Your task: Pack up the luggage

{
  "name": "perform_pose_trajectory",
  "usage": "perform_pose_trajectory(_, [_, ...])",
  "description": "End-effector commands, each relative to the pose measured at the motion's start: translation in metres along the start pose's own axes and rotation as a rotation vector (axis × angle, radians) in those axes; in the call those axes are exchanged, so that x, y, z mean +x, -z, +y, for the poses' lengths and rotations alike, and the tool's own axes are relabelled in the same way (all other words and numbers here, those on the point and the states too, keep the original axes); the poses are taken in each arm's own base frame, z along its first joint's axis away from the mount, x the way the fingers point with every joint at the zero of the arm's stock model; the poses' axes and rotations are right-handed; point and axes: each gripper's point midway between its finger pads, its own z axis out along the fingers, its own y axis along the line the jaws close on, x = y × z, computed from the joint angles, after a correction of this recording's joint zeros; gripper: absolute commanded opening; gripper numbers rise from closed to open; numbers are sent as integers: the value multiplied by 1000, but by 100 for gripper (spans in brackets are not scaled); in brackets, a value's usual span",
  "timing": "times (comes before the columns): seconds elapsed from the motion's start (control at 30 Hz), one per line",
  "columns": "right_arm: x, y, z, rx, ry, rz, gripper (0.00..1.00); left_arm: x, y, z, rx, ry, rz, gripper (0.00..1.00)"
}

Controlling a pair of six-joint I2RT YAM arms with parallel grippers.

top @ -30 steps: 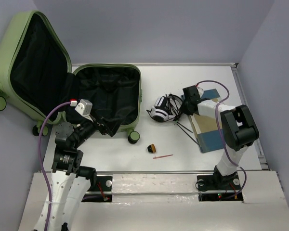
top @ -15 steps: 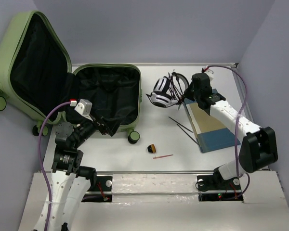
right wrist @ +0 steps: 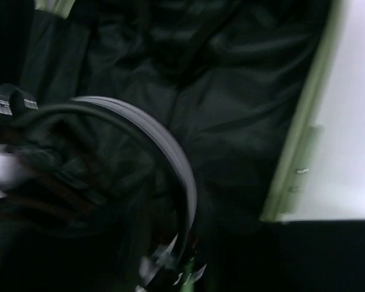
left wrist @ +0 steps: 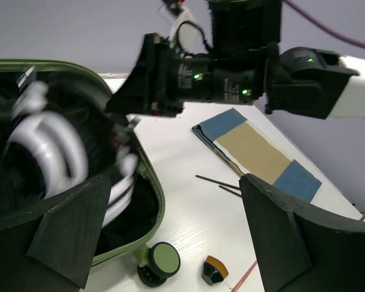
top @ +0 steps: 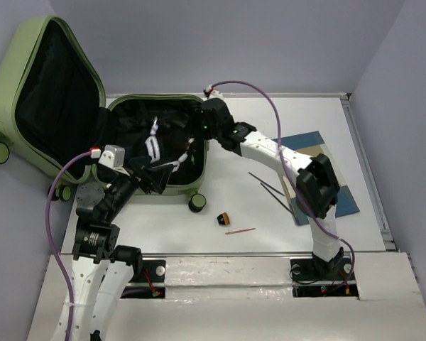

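Note:
The luggage [top: 205,145] lies open on the table, its lid propped up at the far left and its black lining showing. A white-and-black strapped item [top: 156,145] is falling into the base, blurred in the left wrist view [left wrist: 48,146] and showing as a grey curved band in the right wrist view [right wrist: 173,164]. My right gripper [top: 203,128] hovers over the luggage's right rim [left wrist: 151,182], open and apart from the item. At the near rim my left gripper [top: 150,181] stands wide open and empty, its fingers [left wrist: 73,231] framing a green caster wheel [left wrist: 161,260].
A blue-and-tan book [top: 319,177] lies at the right, partly under the right arm. Two thin black sticks [top: 270,186] lie beside it. A small orange-and-black piece [top: 225,218] and a thin red stick [top: 240,231] sit near the front edge, by the wheel [top: 197,202].
My right arm swung left from the book to the luggage, carrying the strapped item. The item has left the gripper and is still falling into the base. My left arm shifted only slightly.

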Motion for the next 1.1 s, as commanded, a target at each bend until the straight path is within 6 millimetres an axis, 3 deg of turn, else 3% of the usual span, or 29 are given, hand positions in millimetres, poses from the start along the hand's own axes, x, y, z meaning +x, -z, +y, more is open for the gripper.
perform_pose_trajectory(0.0, [-33,5,75,-237,-23,-32,80,-27,5,-7,-3,-31,-76,99])
perform_pose_trajectory(0.1, [-36,18,72,-240,22,-37,85,-26,5,-7,-1,-34,-73,99])
perform_pose_trajectory(0.17, [-15,24,45,-170,60,-5,83,-27,5,-8,3,-36,-74,99])
perform_pose_trajectory(0.2, [-26,47,45,-178,88,-33,82,-27,5,-8,2,-36,-75,99])
perform_pose_trajectory(0.23, [-20,56,36,-162,103,-28,80,-27,5,-8,0,-36,-76,99])
perform_pose_trajectory(0.27, [13,58,7,-111,134,31,75,-27,5,-6,-7,-32,-77,99])
perform_pose_trajectory(0.3, [25,68,-2,-113,152,50,73,-26,5,-5,-10,-33,-75,99])
perform_pose_trajectory(0.33, [27,90,1,-146,166,49,73,-25,4,-4,-15,-31,-75,99])
perform_pose_trajectory(0.37, [62,104,-16,-129,202,117,74,-25,5,-4,-15,-31,-75,99])
perform_pose_trajectory(0.47, [138,124,-50,-91,283,301,83,-24,4,-4,-14,-28,-70,99])
perform_pose_trajectory(0.5, [146,128,-47,-91,300,321,85,-24,4,-4,-12,-27,-69,99])
perform_pose_trajectory(0.53, [169,134,-58,-69,326,373,86,-24,3,-4,-13,-26,-68,99])
perform_pose_trajectory(0.57, [187,140,-56,-66,360,407,87,-22,3,-3,-12,-26,-62,99])
perform_pose_trajectory(0.63, [213,146,-63,-38,388,457,87,-21,2,-1,-16,-22,-59,99])
perform_pose_trajectory(0.8, [240,142,-75,50,377,489,87,-18,2,-1,-12,-18,-50,99])
perform_pose_trajectory(0.93, [268,144,-69,69,404,533,82,-17,2,-2,-8,-20,-48,99])
perform_pose_trajectory(1.07, [280,147,-86,184,429,544,79,-18,3,-3,-3,-21,-51,99])
